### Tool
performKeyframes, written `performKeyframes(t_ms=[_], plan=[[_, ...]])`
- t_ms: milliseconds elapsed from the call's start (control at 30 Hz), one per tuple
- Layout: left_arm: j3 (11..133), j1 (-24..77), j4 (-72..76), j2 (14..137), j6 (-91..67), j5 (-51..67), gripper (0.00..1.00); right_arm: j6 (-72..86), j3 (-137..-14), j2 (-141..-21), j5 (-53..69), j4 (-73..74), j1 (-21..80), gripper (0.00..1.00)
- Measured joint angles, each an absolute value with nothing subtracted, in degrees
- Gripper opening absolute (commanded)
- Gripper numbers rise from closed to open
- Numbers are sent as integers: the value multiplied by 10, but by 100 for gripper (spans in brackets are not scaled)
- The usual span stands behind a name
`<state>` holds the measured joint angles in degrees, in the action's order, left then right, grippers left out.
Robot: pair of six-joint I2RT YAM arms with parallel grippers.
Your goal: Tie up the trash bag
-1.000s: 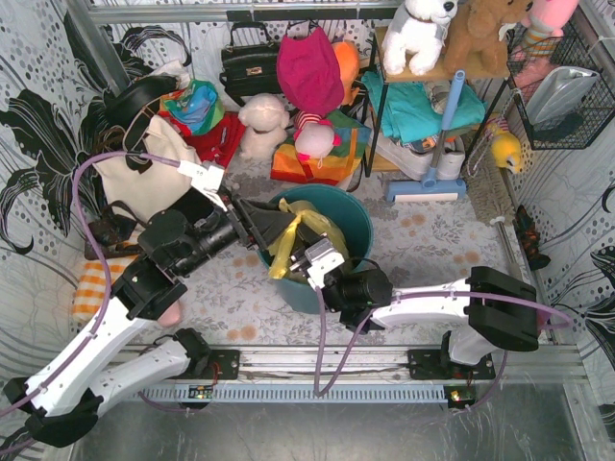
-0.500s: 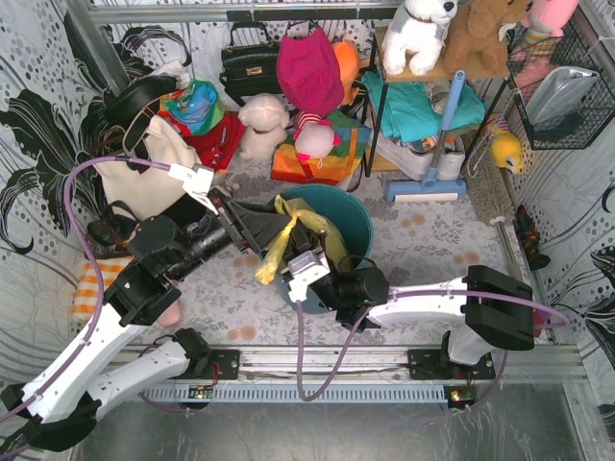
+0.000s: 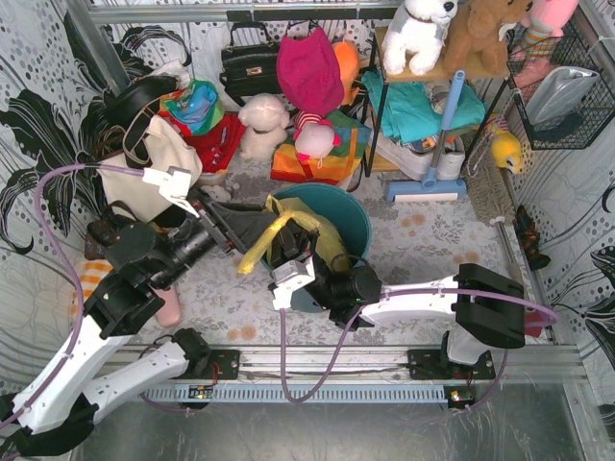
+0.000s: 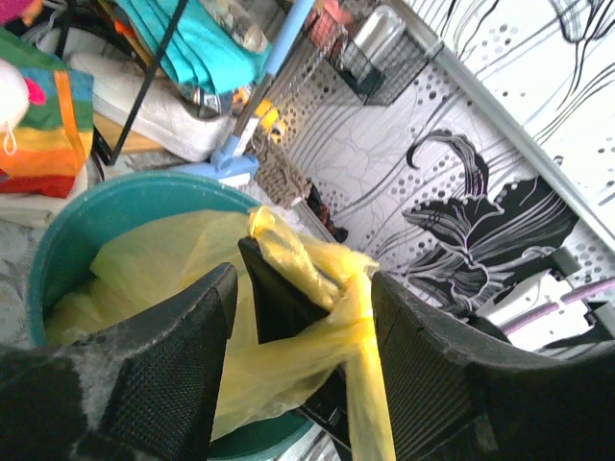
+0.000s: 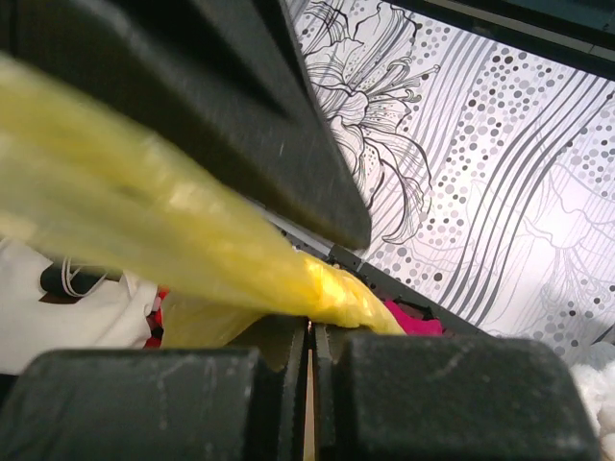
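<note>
The trash bag sat inside the round teal bin. Its top was pulled out to the left in long yellow strips. The right gripper was pinched tight on one strip. The left gripper had its fingers spread wide (a strip ran between them, not squeezed). A cream tote bag lay farther back.

- A staged robot test cell: an aluminium frame rail and floral wallpaper panels enclose it.
- It is dressed as a cluttered home storage corner, with a white plush dog, a black handbag, a blue-handled mop and a wire basket.
</note>
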<state>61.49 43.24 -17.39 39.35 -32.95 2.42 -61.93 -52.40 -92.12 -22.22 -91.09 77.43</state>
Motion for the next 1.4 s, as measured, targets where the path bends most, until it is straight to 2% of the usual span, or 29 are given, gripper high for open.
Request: performKeyframes(t_ms=[367, 567, 767, 1000, 1200, 1333, 1400], plan=[[662, 435, -176, 401, -346, -39, 67, -623, -524, -921, -212, -911, 774, 0], [674, 435, -185, 432, -362, -45, 62, -623, -524, -921, -209, -911, 774, 0], [674, 435, -202, 455, -373, -41, 51, -623, -524, -921, -209, -911, 774, 0], [674, 435, -209, 456, -375, -44, 49, -622, -524, -921, -209, -911, 774, 0], [675, 435, -214, 463, -377, -45, 31, -623, -524, -921, -210, -909, 774, 0], [678, 434, -211, 468, -380, -53, 6, -625, -523, -921, -211, -910, 773, 0], [682, 432, -206, 469, -377, -55, 0, -625, -522, -921, -210, -909, 773, 0]])
